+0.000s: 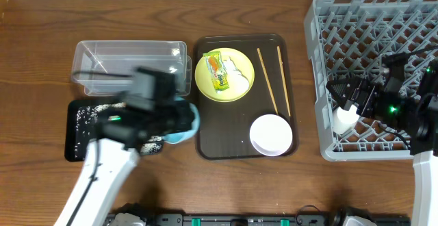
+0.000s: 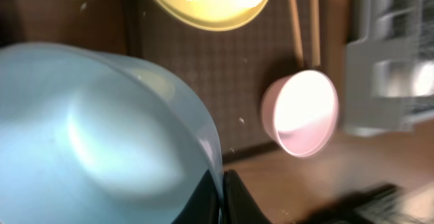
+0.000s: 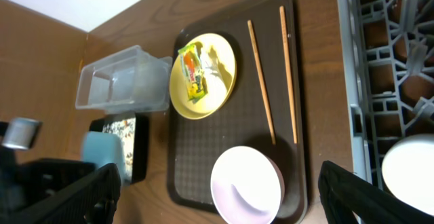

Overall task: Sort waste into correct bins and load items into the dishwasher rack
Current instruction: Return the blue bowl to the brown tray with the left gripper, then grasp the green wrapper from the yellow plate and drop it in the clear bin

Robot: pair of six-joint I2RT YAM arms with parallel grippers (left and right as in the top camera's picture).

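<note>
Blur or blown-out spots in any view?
Overhead: left arm motion-smeared, rest sharp. Left wrist: whole frame soft, light blue bowl close and defocused, pink bowl interior blown out. Right wrist: sharp; white cup slightly glary.

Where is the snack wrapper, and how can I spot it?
Find the dark brown tray in the table's middle. A round yellow plate sits at its top-left corner in the overhead view. The wrapper lies on that plate, a green-and-yellow strip beside white crumpled paper.
</note>
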